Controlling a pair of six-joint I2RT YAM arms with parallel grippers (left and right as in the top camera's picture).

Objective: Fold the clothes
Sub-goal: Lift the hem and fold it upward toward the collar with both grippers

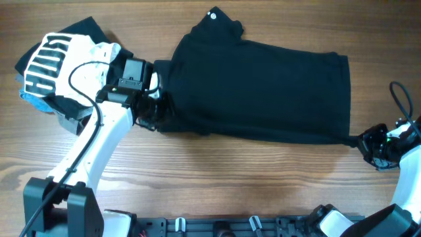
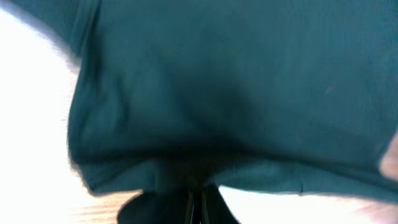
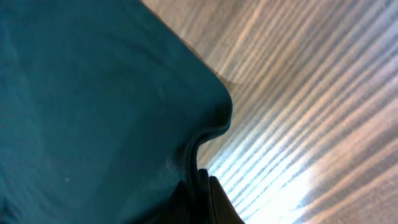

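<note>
The clothes, a plain black T-shirt, lie spread sideways across the middle of the wooden table, with a tiny white round logo at the back edge. My left gripper is shut on the shirt's left edge. In the left wrist view the fabric bunches down into the pinched left gripper. My right gripper is shut on the shirt's front right corner. In the right wrist view that corner curls into the closed right gripper, low over the table.
A pile of other garments sits at the back left: a white one with bold black stripes, light blue cloth and grey cloth under it. Bare wood runs along the front.
</note>
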